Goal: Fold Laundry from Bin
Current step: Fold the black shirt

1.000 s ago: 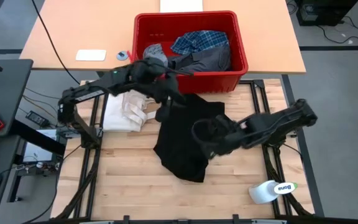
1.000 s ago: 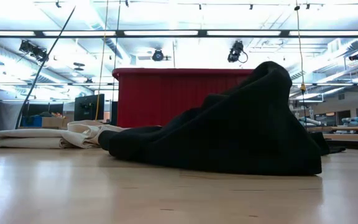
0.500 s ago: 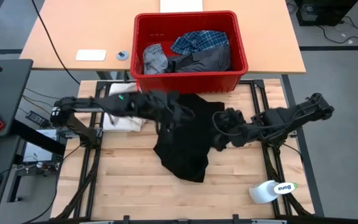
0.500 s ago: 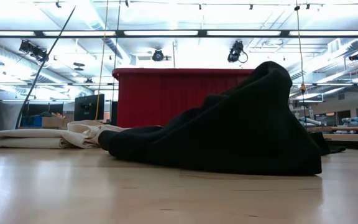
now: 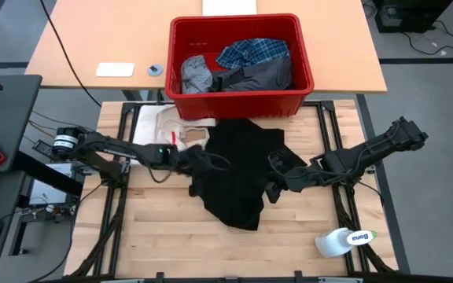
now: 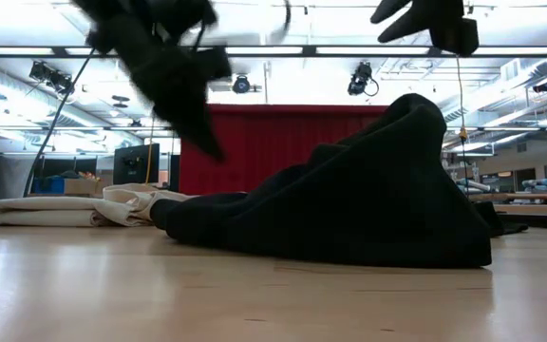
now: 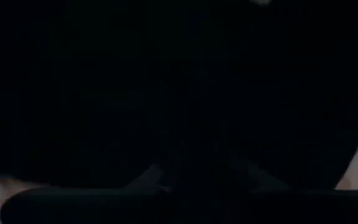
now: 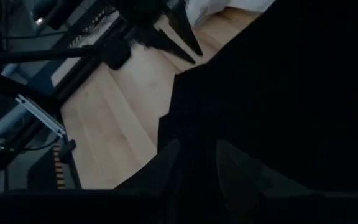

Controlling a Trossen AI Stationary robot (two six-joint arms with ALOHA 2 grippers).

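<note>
A large black garment [image 5: 238, 169] is lying crumpled in the middle of the high view, on the wooden bench [image 5: 156, 236], just below the red bin [image 5: 241, 102] that is sitting at the upper centre of the frame. Inside the bin, a blue-and-white plaid shirt [image 5: 252, 52] is resting at the upper right, a light grey garment [image 5: 195, 75] at the left and a dark grey garment [image 5: 262, 76] at the lower right. A cream-white cloth [image 5: 162, 130] with strap loops is lying on the bench left of the black garment, near the bin's lower left corner.

The left pincer [image 5: 197, 165] is reaching in from the left of the frame and hovering above the left edge of the black garment; its wrist view is filled with dark fabric, and I cannot tell whether its fingers are gripping the cloth or how wide they are standing. The right pincer [image 5: 272, 187] is coming in from the right of the frame and hovering well above the garment's right edge; in its wrist view the two fingers [image 8: 166, 165] are standing narrowly apart over black cloth, and whether they are pinching it I cannot tell.

In the low view the black garment [image 6: 349, 209] is rising in a mound at centre right, with the red bin [image 6: 245, 147] behind it.

A white bottle [image 5: 343, 240] is lying at the lower right of the high view.
</note>
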